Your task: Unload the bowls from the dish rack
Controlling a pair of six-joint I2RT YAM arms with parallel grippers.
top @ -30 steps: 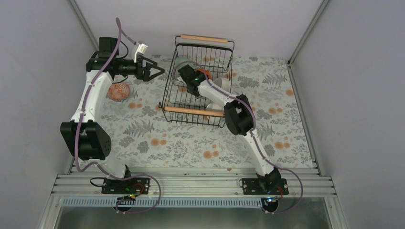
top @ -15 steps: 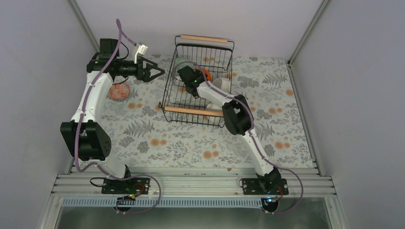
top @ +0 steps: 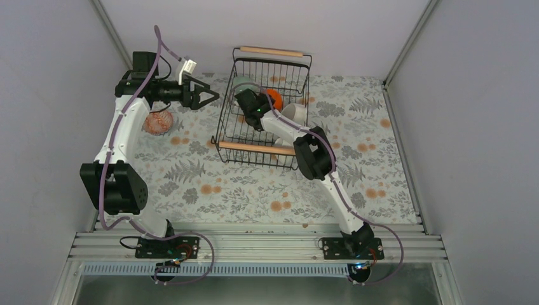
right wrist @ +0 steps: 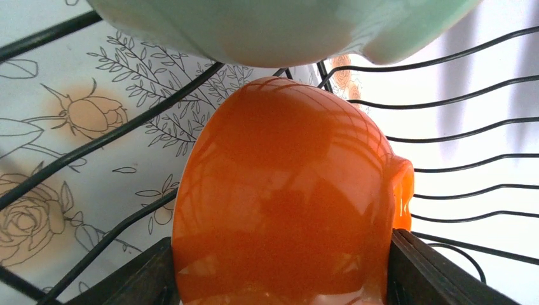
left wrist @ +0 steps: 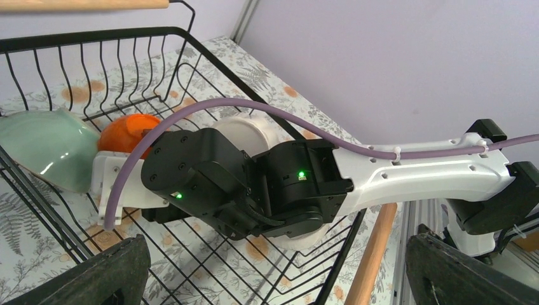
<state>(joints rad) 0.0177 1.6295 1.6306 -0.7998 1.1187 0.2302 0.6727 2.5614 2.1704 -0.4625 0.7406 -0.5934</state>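
The black wire dish rack stands at the back of the table. A mint-green bowl, a glossy orange bowl and a white bowl lie inside it. My right gripper reaches down into the rack. In the right wrist view its fingers press both sides of the orange bowl, just under the mint bowl. My left gripper hangs open and empty left of the rack, looking at the right arm.
A pinkish-orange patterned bowl sits on the floral tablecloth under the left arm. The rack's two wooden handles cross its near and far ends. Grey walls close in both sides and the back.
My right gripper has pushed further towards the orange bowl and its jaws have narrowed onto it. The left arm has not moved.
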